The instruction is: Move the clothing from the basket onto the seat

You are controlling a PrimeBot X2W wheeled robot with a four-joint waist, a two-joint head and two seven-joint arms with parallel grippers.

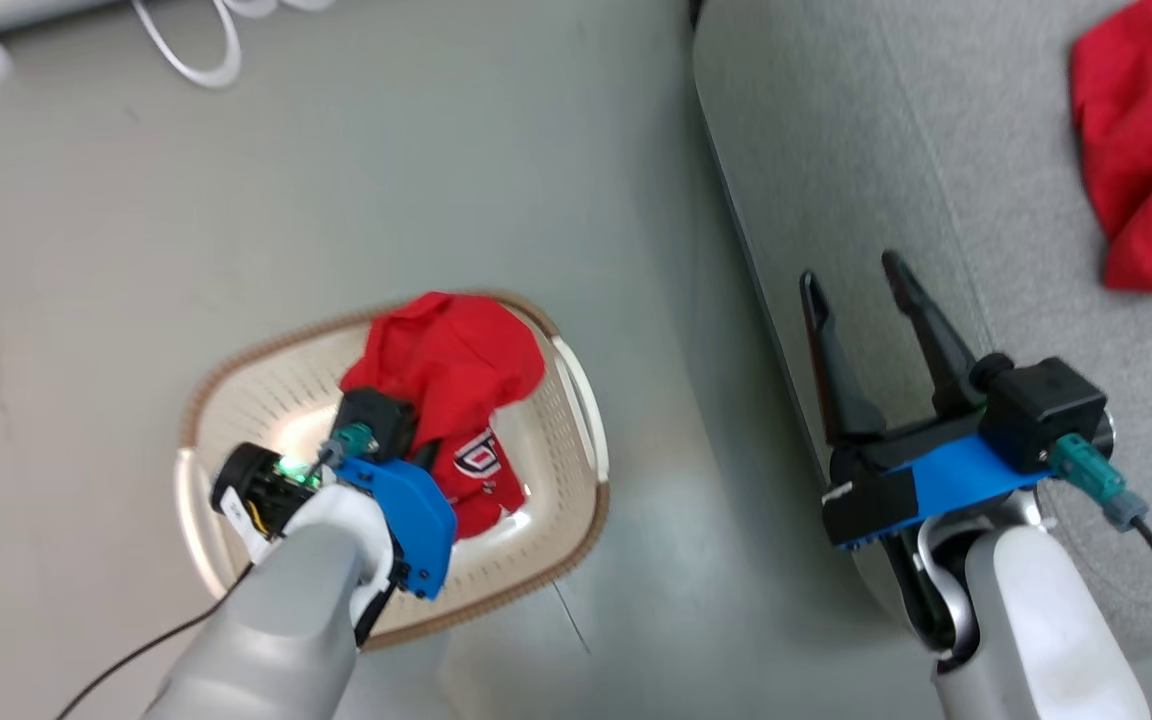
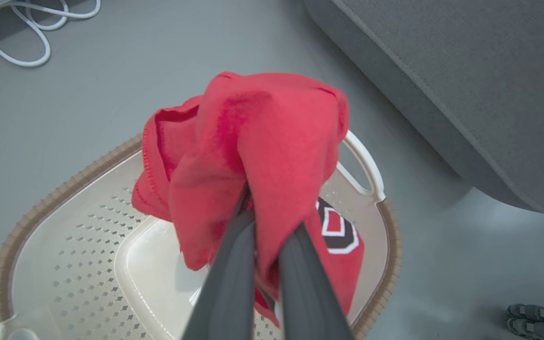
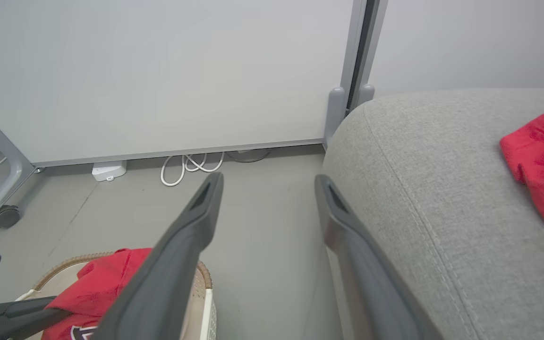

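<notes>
A red garment with black-and-white lettering (image 1: 451, 380) is bunched up over the cream basket (image 1: 236, 385). My left gripper (image 1: 418, 452) is shut on it. In the left wrist view the cloth (image 2: 272, 137) drapes over the fingers (image 2: 229, 264) and hides their tips, and its lettered end hangs inside the basket (image 2: 64, 184). A second red garment (image 1: 1151, 150) lies on the grey seat (image 1: 886, 130) at the far right. My right gripper (image 1: 851, 270) stands open and holds nothing, over the seat's left edge. The right wrist view shows its fingers (image 3: 206, 203) wide apart beside the seat (image 3: 418, 165).
The basket stands on a grey floor, left of the seat. A coiled white cable (image 1: 206, 50) lies on the floor beyond it, by a white wall panel (image 3: 158, 71). A caster (image 3: 5, 216) of a grey frame stands at the far left.
</notes>
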